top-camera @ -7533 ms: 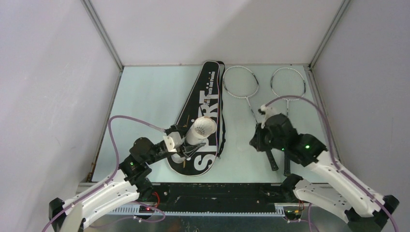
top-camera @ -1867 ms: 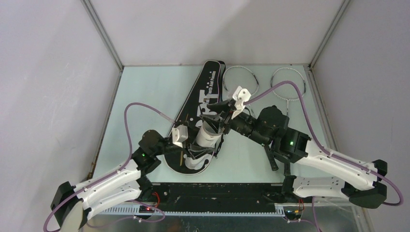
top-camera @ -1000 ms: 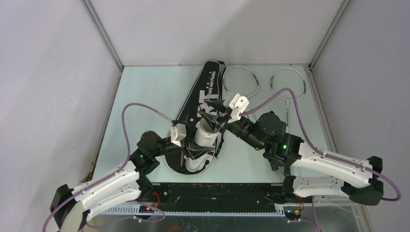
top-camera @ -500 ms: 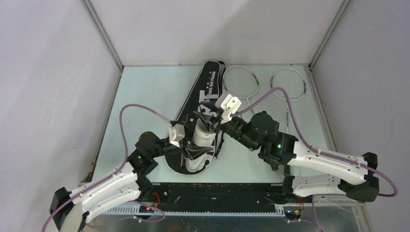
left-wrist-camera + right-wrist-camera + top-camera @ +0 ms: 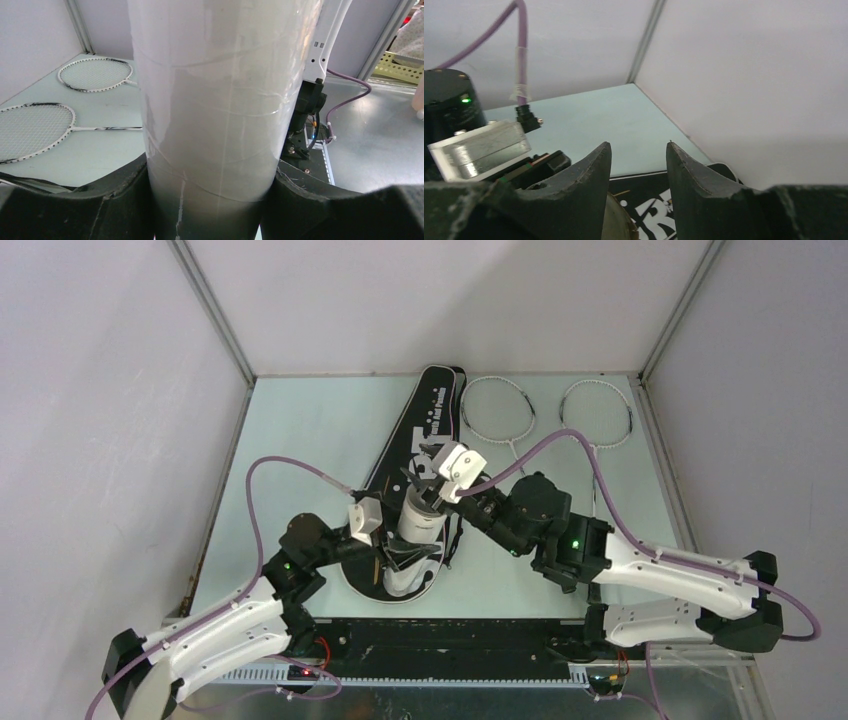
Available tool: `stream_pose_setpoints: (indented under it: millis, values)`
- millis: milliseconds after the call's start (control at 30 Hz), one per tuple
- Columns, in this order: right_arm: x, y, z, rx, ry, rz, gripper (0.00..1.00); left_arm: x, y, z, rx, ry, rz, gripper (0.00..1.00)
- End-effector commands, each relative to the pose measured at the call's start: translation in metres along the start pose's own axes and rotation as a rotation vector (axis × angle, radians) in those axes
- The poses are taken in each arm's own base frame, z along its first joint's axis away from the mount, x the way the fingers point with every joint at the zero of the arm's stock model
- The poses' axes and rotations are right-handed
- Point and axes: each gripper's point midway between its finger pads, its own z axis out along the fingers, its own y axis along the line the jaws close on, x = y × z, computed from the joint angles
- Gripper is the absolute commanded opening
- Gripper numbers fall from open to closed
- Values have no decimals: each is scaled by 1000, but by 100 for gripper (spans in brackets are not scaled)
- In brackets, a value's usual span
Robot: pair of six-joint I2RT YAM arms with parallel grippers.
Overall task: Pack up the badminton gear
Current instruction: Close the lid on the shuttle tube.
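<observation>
My left gripper (image 5: 398,552) is shut on the long white tube (image 5: 418,522) and holds it nearly upright over the black "SPORT" bag (image 5: 425,420). In the left wrist view the tube (image 5: 225,100) fills the gap between the fingers of the gripper (image 5: 210,200). My right gripper (image 5: 428,488) hovers at the tube's open top, open and empty (image 5: 638,155). The tube's rim (image 5: 616,222) and the bag's lettering (image 5: 659,217) show below it. Two silver rackets (image 5: 497,410) (image 5: 597,412) lie at the back right. No shuttlecock is in view.
The rackets' handles are hidden under my right arm (image 5: 560,535). The rackets also show in the left wrist view (image 5: 95,75) (image 5: 32,125). Grey walls (image 5: 120,390) enclose the table on three sides. A purple cable (image 5: 590,445) arcs over the right racket.
My right gripper has moved left from the racket area to just over the tube's mouth. It was shut earlier and is now open. The left gripper has tilted the tube more upright.
</observation>
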Motion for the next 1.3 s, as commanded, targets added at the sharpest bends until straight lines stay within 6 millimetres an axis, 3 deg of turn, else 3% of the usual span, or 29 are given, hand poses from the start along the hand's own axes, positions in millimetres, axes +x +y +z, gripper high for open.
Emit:
stream_pose_setpoints:
  millis: [0, 100, 333, 533, 633, 900, 1167, 1267]
  values:
    - [159, 45, -21, -147, 502, -313, 49, -57, 5, 4, -52, -143, 9, 51]
    - [169, 51, -17, -174, 514, -393, 49, -57, 7, 4, -66, -140, -13, 51]
    - [209, 94, -31, -340, 590, -617, 48, -58, 14, 1, -123, -127, -45, 50]
    - [220, 99, -47, -416, 624, -761, 55, -53, 18, 1, -138, -111, -29, 50]
    - [204, 90, -41, -358, 581, -732, 56, -51, 19, 2, -141, -108, -29, 50]
    - [124, 62, -16, -168, 339, -493, 60, -57, 16, 5, -116, -131, -32, 50]
    - [78, 38, -4, -86, 218, -324, 64, -50, 17, 7, -104, -121, 3, 50]
    - [61, 23, -3, -16, 177, -261, 70, -46, 17, 8, -98, -102, 25, 50]
